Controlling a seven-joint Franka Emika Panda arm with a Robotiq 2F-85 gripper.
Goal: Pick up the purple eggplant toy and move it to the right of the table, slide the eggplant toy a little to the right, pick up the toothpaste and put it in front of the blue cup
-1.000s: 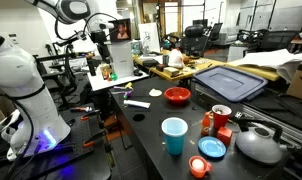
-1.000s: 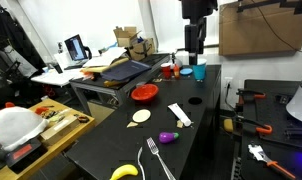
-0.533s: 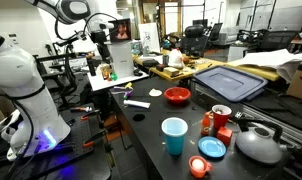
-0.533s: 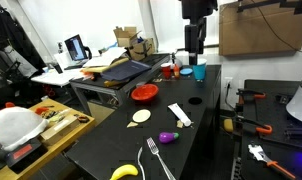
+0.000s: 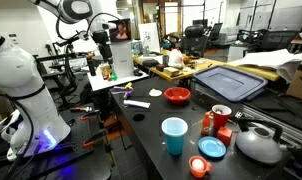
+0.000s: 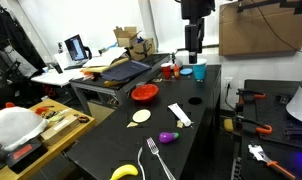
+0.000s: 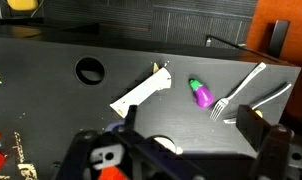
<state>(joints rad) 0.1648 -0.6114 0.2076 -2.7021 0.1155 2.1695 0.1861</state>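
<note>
Aloft, gripper [image 6: 194, 50] wide open, toothpaste [image 7: 141, 92] beside eggplant toy [image 7: 201, 93], seemingly apart

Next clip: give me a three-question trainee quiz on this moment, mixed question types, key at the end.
1. True or false: in the wrist view, the eggplant toy lies between the toothpaste and the fork.
2. Pick one. The fingers are: A) shut on the toothpaste; B) open, holding nothing; C) shut on a spoon.
3. One word: in an exterior view, what colour is the bowl on the black table?
Key: 1 true; 2 B; 3 red.
</note>
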